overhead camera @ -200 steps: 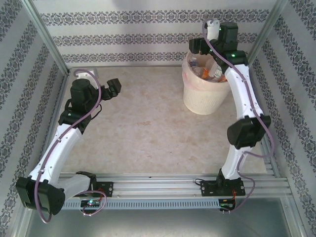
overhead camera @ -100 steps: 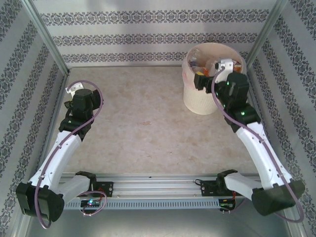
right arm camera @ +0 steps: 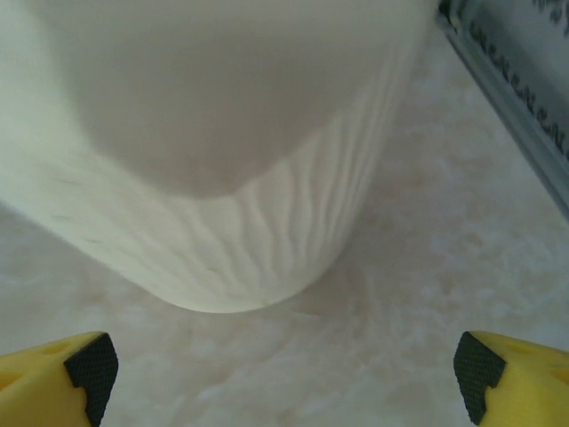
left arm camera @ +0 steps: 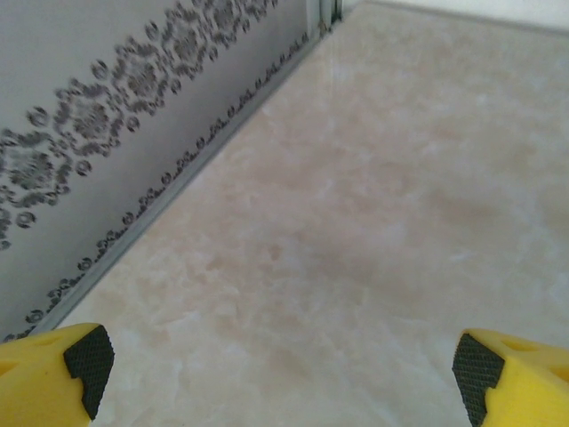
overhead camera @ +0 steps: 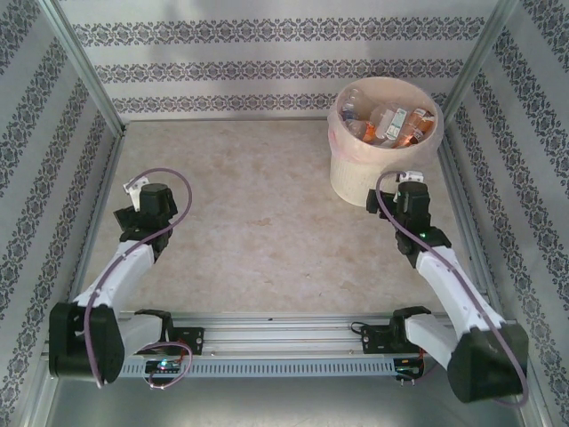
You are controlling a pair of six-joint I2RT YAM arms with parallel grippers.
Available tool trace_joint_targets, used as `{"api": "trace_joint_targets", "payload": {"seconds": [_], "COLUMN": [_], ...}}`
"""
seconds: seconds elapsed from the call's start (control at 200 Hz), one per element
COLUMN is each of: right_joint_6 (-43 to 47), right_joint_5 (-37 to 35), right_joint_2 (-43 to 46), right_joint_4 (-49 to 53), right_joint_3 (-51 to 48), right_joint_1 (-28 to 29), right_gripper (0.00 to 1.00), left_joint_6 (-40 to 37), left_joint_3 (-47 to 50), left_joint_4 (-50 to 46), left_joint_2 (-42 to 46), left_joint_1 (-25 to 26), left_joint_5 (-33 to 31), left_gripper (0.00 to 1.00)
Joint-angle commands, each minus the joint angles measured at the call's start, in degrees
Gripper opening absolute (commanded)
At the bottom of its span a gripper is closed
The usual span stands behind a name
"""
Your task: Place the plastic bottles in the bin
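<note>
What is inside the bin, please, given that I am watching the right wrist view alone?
Observer: From the top view, the bin holds a heap of crushed bottles, several with orange or red labels.
Operator: Thank you. Is the other arm carrying anything?
Observer: No. In the left wrist view the left end effector is open over the bare table, with nothing between its fingers.
</note>
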State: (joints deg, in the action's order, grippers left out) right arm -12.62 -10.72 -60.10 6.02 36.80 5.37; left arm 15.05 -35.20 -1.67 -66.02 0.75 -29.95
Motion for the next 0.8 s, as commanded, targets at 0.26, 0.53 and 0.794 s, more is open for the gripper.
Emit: {"api": "trace_joint_targets", "payload": {"seconds": [0.26, 0.53, 0.794], "right_joint_6": [6.0, 8.9, 12.8], "right_joint_5": [8.9, 21.1, 22.4], "right_joint_2": [-18.3, -25.6, -26.4], "right_joint_4": [-28.3, -38.9, -58.1], "right_joint_3": [-4.4, -4.9, -15.0], "right_joint_1": [-7.9, -9.2, -6.8], "right_gripper": [0.98, 0.98, 0.98], "left_joint_6": [-12.4, -15.1, -10.8], "left_joint_3": [2.1, 4.5, 10.2], "left_joint_4": [21.0, 28.4, 39.3], "left_joint_2": [-16.8, -17.0, -15.0], "left_joint_1": [-4.6, -5.7, -5.5], "left_joint_5": [24.5, 28.3, 34.5], "left_gripper": [1.0, 0.99, 0.99]}}
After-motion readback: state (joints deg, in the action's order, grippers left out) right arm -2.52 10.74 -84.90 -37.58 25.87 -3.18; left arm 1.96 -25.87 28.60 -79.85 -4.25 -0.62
